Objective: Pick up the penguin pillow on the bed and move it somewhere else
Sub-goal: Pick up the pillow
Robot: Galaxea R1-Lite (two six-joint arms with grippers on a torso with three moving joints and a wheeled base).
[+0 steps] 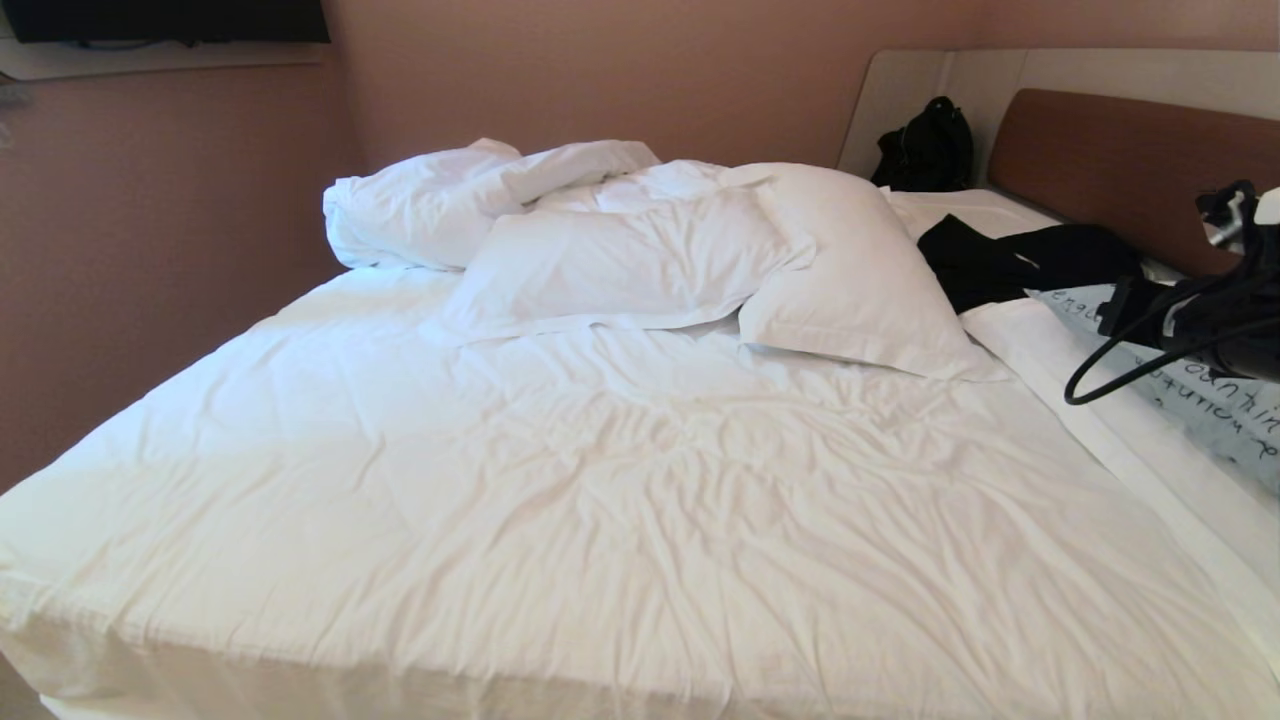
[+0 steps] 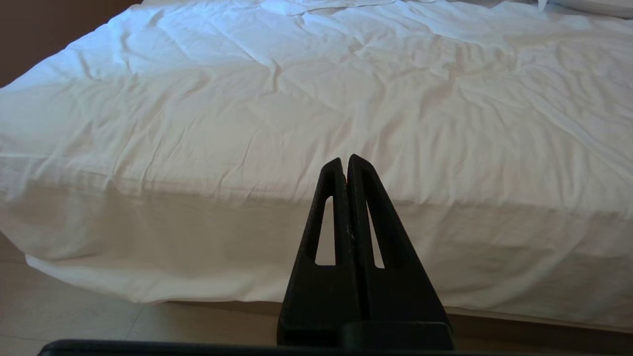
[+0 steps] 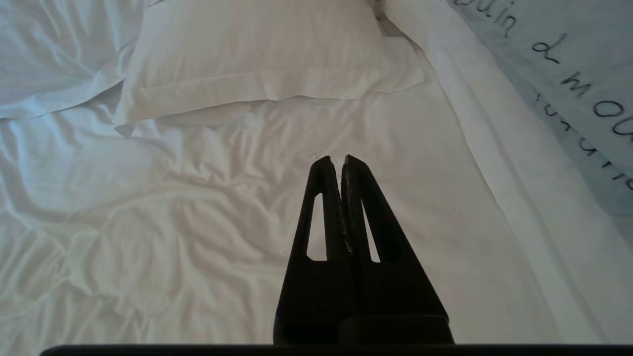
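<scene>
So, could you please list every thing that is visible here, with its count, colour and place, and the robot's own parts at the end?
bed: one, white sheets and duvet, brown headboard with beige surround, fills most of the head view.
white pillows: two, plain white, at the far middle of the bed, one overlapping the other.
bunched duvet: one, white, behind the pillows toward the far left.
penguin pillow: one, light blue with dark lettering, at the bed's right edge, partly hidden by the right arm.
black clothing: one piece, black, near the headboard, behind the penguin pillow.
black bag: one, black, against the beige surround.
floor: beige, below the bed's near edge.
right gripper: black, shut, empty, over the sheet beside the penguin pillow.
left gripper: black, shut, empty, parked facing the bed's near edge.
</scene>
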